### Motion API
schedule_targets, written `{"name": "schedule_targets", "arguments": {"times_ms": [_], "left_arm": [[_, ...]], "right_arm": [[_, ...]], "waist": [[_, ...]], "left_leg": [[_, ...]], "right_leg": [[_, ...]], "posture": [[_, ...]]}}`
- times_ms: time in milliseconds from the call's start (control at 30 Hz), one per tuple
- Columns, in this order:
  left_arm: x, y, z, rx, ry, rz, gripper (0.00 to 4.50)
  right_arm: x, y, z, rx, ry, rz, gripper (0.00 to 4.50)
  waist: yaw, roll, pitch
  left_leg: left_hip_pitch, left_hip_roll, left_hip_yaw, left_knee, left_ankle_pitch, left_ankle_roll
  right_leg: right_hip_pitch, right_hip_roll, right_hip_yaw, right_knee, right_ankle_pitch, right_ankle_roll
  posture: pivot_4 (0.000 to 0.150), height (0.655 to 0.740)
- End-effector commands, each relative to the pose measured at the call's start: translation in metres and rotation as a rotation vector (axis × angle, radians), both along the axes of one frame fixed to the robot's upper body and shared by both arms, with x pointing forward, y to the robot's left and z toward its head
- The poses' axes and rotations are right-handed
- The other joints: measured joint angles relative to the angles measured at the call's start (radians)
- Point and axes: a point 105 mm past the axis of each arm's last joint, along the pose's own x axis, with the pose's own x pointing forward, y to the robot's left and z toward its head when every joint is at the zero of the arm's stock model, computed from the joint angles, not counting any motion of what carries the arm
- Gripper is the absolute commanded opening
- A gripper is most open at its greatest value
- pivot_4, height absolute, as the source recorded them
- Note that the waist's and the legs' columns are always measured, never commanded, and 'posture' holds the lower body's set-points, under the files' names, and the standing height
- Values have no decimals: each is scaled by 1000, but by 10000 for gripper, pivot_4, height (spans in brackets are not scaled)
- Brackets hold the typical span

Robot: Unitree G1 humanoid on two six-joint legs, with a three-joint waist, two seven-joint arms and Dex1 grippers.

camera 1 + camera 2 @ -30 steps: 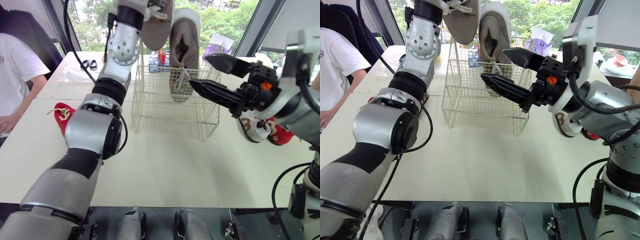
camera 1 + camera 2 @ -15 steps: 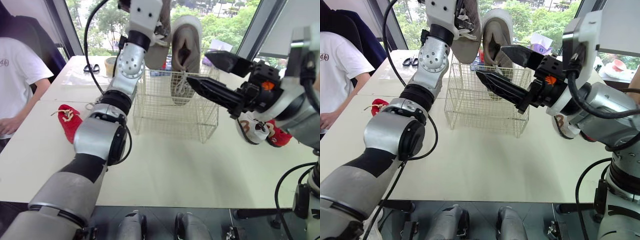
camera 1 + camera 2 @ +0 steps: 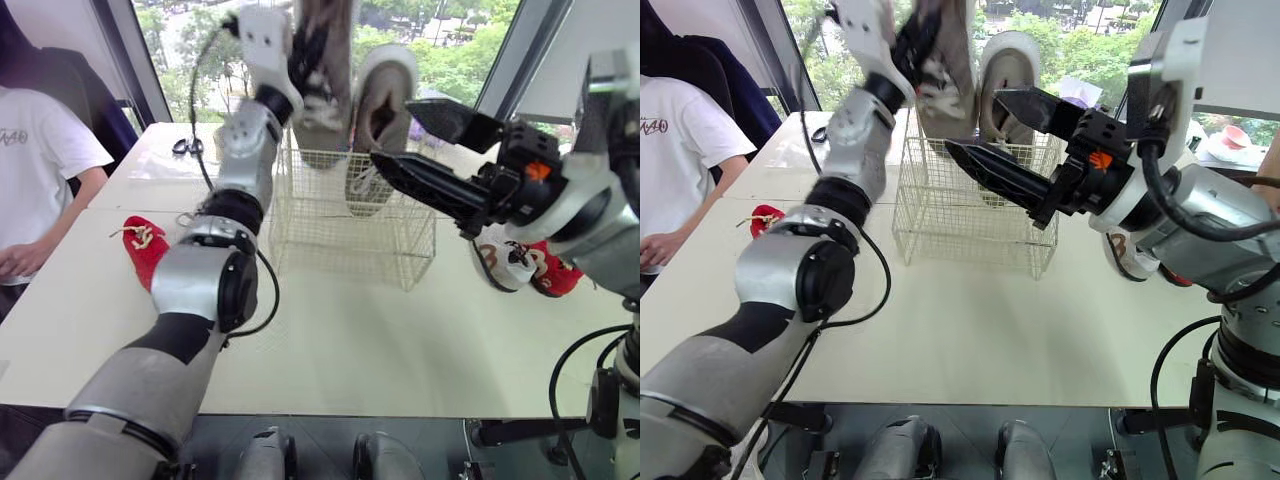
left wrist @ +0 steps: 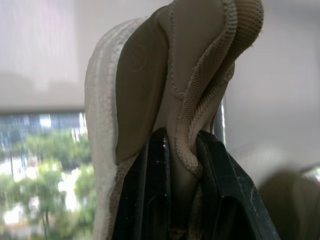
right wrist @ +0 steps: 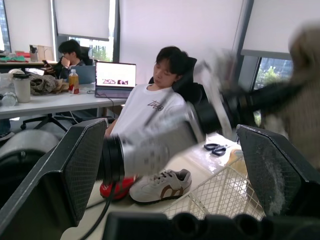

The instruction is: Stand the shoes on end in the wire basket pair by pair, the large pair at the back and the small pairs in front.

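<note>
Wrist view: your left claw (image 4: 182,146) pinches the tan shoe (image 4: 142,80); head view puts it above the wire basket (image 3: 350,220), right claw (image 3: 393,131) spread.

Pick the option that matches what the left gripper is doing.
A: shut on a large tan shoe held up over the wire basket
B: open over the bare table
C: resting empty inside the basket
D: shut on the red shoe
A: the left gripper is clamped on the edge of the large tan shoe, raised over the wire basket, while the red shoe lies on the table.
</note>
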Motion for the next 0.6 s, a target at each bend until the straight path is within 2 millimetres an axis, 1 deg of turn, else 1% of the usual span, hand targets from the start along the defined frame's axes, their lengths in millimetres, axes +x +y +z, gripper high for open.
{"name": "schedule_targets", "arguments": {"times_ms": [33, 100, 233, 300, 433, 467, 500, 600], "left_arm": [[-8, -12, 27, 20, -87, 22, 2292], [-9, -17, 28, 24, -78, 18, 2292], [-6, -25, 18, 109, -45, 15, 2292], [-3, -21, 14, 109, -18, 19, 2292], [-2, -12, 5, 134, -25, 10, 2292], [-3, -10, 3, 138, -31, -6, 11871], [-4, -9, 0, 138, -34, -14, 15111], [-8, -5, -4, 95, -39, -54, 29986]], "right_arm": [[-7, 1, 7, 6, -45, 4, 45000], [-6, 2, 6, 1, -44, -1, 45000], [4, 1, -1, 0, -35, -28, 45000], [5, 0, -4, 2, -34, -35, 45000], [7, 0, -11, 2, -24, -43, 45000], [8, 0, -12, 3, -23, -43, 45000], [9, 0, -13, 4, -20, -41, 45000], [15, -1, -16, 6, -11, -39, 45000]], "waist": [[1, 0, 0], [3, 0, 0], [3, 0, 0], [4, 0, 0], [1, 0, 0], [0, 0, 0], [1, 0, 0], [0, 0, 0]], "left_leg": [[-4, 0, 1, 0, 0, 0], [-4, -1, 2, 0, 0, 1], [-5, -1, 2, -1, -2, 3], [-5, -1, 2, -1, -2, 4], [-5, -1, 2, -1, -2, 4], [-5, -1, 2, -1, -2, 4], [-4, -1, 2, -1, -2, 4], [-4, -1, 2, -1, -2, 4]], "right_leg": [[-4, 0, 0, 0, 2, 2], [-5, 0, 0, 1, 3, 3], [-4, 0, 0, -2, 3, 3], [-4, 0, 0, -2, 3, 3], [-4, 0, 0, -2, 3, 3], [-4, 0, 0, -2, 3, 3], [-4, 0, 0, -2, 3, 3], [-4, 0, 0, -1, 3, 3]], "posture": [[1500, 7400], [1500, 7400], [1500, 7400], [1500, 7400], [1500, 7400], [1500, 7400], [1500, 7400], [1500, 7400]]}}
